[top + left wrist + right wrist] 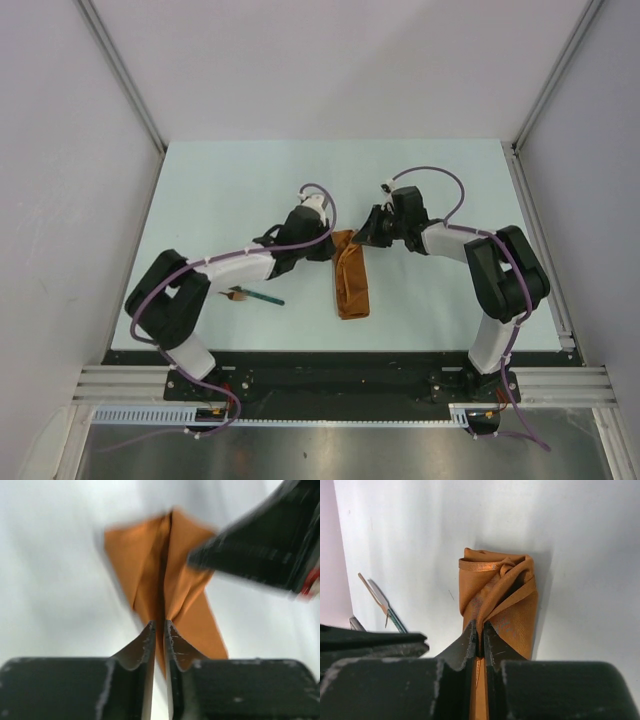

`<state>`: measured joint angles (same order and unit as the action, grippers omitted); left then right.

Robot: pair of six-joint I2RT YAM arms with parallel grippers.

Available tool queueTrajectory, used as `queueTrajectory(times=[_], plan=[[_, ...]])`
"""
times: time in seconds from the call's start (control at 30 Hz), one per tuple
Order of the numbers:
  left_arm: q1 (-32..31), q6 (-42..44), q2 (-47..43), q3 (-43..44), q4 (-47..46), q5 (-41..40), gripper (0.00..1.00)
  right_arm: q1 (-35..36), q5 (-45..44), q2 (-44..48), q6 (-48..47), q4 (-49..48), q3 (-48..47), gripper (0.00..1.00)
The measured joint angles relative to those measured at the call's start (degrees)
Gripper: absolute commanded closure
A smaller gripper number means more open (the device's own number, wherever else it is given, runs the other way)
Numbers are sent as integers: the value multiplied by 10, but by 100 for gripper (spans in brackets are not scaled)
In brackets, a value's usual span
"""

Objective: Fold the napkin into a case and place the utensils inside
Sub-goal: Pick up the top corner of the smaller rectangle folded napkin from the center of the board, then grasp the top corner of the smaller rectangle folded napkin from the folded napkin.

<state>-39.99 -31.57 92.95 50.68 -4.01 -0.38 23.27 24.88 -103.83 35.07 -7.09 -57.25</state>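
The napkin [351, 285] lay as a narrow, bunched strip about the middle of the table [230, 180]. It ran from the centre toward the near edge, with its far end lifted. The left claw [159, 626] was closed but empty near that far end. The right claw [479, 629] was clamped on the cloth close beside it.

To my eye the folding was only partway done, since the strip looked twisted and puckered. The pair would do well to draw the cloth taut, move together, and lay it flat before letting go, or the layers might slump.

The utensils [252, 294] lay toward the near edge, left of the middle and well apart from the cloth. The left arm [235, 268] reached in from the left with its forearm passing just above them. The right arm [455, 242] mirrored it from the right, and both wrists met over the strip's far end.
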Motion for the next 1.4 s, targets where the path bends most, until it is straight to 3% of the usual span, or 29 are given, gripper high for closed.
queueTrajectory(times=[0.27, 0.5, 0.83, 1.4], plan=[[0, 68, 112, 128, 11, -16, 85, -3, 19, -3, 2, 10, -12, 98], [0, 94, 137, 140, 37, -40, 76, -8, 31, -11, 3, 14, -13, 92], [0, 106, 156, 158, 38, -39, 64, -12, 38, -12, 6, 15, -13, 71], [0, 106, 181, 189, 76, -50, 54, -14, 46, -12, 9, 15, -13, 68]])
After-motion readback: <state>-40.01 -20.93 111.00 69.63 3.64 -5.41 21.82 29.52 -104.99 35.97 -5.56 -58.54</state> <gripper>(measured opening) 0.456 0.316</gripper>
